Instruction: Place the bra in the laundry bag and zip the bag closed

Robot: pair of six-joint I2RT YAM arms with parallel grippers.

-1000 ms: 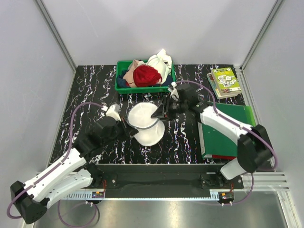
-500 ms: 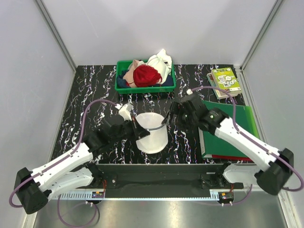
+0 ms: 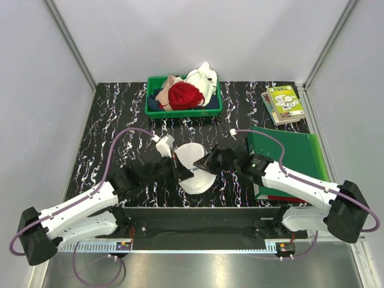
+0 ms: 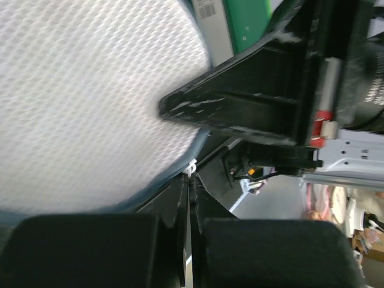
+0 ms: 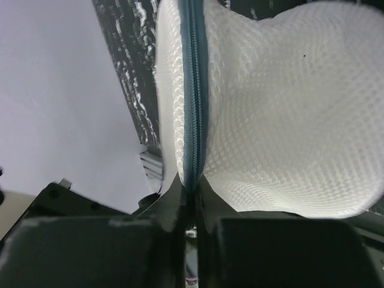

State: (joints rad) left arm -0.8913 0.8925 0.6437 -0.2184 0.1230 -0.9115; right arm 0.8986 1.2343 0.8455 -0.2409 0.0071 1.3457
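Note:
The laundry bag (image 3: 195, 157), white mesh with a grey zip, hangs folded between my two grippers above the table's front middle. My left gripper (image 3: 182, 172) is shut on a small white loop (image 4: 191, 167) at the bag's rim, with the mesh (image 4: 90, 102) filling the left wrist view. My right gripper (image 3: 207, 162) is shut on the grey zip rim (image 5: 194, 96), which runs straight up from its fingertips (image 5: 180, 191). One black finger of the right gripper (image 4: 240, 105) crosses the left wrist view. The bra is hidden.
A green bin (image 3: 152, 109) at the back holds a red garment (image 3: 183, 95) and pale cloths. A green binder (image 3: 292, 157) lies under the right arm. Books (image 3: 283, 103) sit at the back right. Grey walls close three sides.
The bag's two halves are still spread apart. Both grippers moved toward the front with it. My right gripper let go, then shut again on the zip rim.

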